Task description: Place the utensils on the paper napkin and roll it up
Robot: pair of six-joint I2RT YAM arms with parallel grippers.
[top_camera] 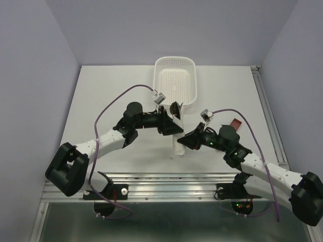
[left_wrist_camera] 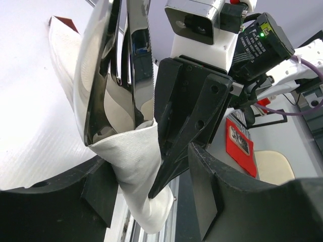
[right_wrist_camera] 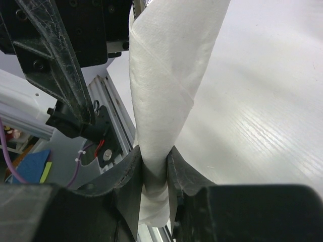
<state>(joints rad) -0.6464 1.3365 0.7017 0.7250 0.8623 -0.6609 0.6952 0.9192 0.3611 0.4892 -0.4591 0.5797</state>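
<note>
The paper napkin [right_wrist_camera: 166, 80] is rolled into a white tube and held up off the table [top_camera: 111, 96], near upright in the top view [top_camera: 177, 143]. The utensils stick out of its top: a shiny spoon bowl [left_wrist_camera: 96, 75], fork tines [left_wrist_camera: 121, 50] and a knife blade [left_wrist_camera: 142, 55]. Their handles are hidden inside the roll. My right gripper [right_wrist_camera: 154, 176] is shut on the roll's lower end. My left gripper [left_wrist_camera: 151, 201] is open, its jaws standing wide on either side of the roll [left_wrist_camera: 136, 166]. A black finger of the right gripper [left_wrist_camera: 186, 111] reaches in between them.
The white perforated basket [top_camera: 174, 80] stands at the back centre, just beyond both grippers. A small red card [top_camera: 235, 124] lies on the table to the right. The aluminium rail [top_camera: 166, 177] runs along the near edge under the roll.
</note>
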